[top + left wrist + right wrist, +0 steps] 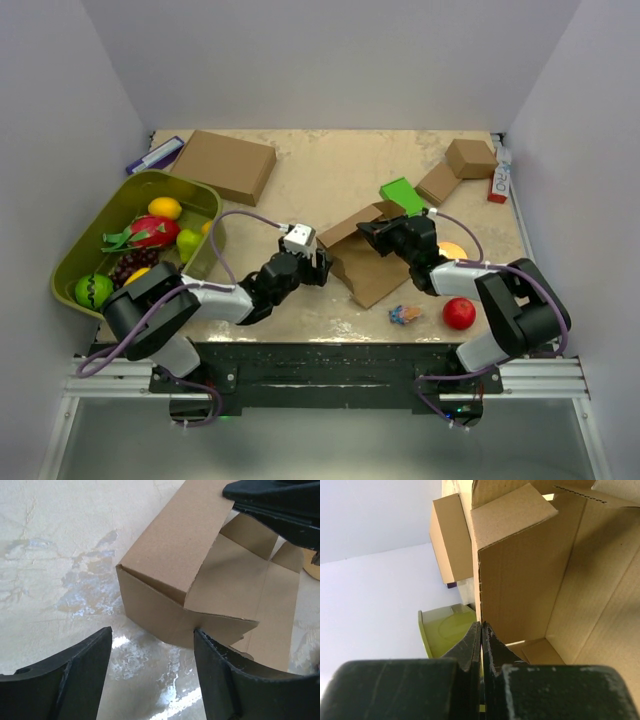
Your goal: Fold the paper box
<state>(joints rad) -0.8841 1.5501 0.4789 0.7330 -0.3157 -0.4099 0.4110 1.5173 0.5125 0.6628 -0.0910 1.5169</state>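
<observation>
Bare tabletop [55,545] beside the paper box [170,545]; right fingers [467,649] pinch its edge.

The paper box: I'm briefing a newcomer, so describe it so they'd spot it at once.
On the table, look near the front middle. The paper box sits there half-formed, flaps standing open, unlike the closed flat box back left and the small closed box back right.

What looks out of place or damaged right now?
No damage shows. The paper box lies askew mid-table, half folded, one flap lifted and pinched by the right end effector; the left end effector is open beside it. A red apple sits loose near the front edge, away from the green fruit bin.
</observation>
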